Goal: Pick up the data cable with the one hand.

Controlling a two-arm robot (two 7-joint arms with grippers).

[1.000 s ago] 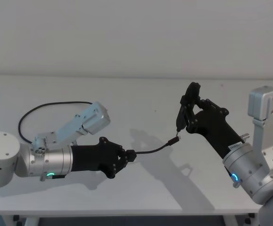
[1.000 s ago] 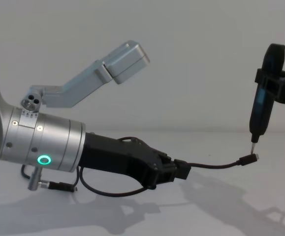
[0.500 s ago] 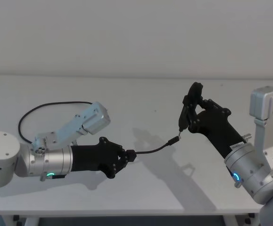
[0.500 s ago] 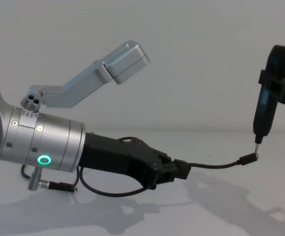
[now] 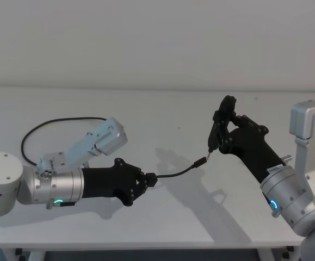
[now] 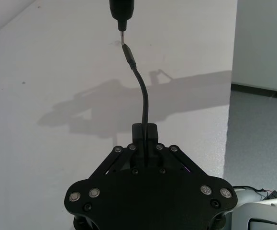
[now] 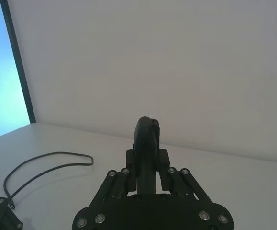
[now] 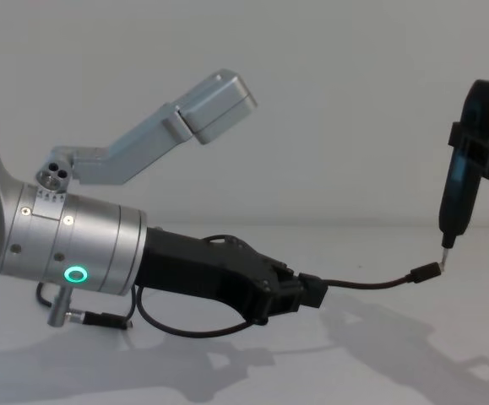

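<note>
Head view: left gripper (image 5: pixel 146 181) low over the white worktop (image 5: pixel 162 109), jaws closed on the data cable (image 5: pixel 174 173) near one end; a short free length runs from the jaws toward the right, ending in a small plug lifted clear of the surface. The remaining cord loops back behind the left arm, partly hidden by the wrist. Right gripper (image 5: pixel 217 133) holds a narrow black tool with a pin tip, tip just above the plug; contact cannot be judged. Left wrist view: cable (image 6: pixel 143 103) rises from between the closed jaws to the pin tip; tool body cut off by the frame edge. Right wrist view: jaws clamp the upright tool; its tip is hidden behind its own body. Chest view: cable (image 8: pixel 366 284) sags slightly between jaws and plug; right gripper mostly cut off at the edge.
</note>
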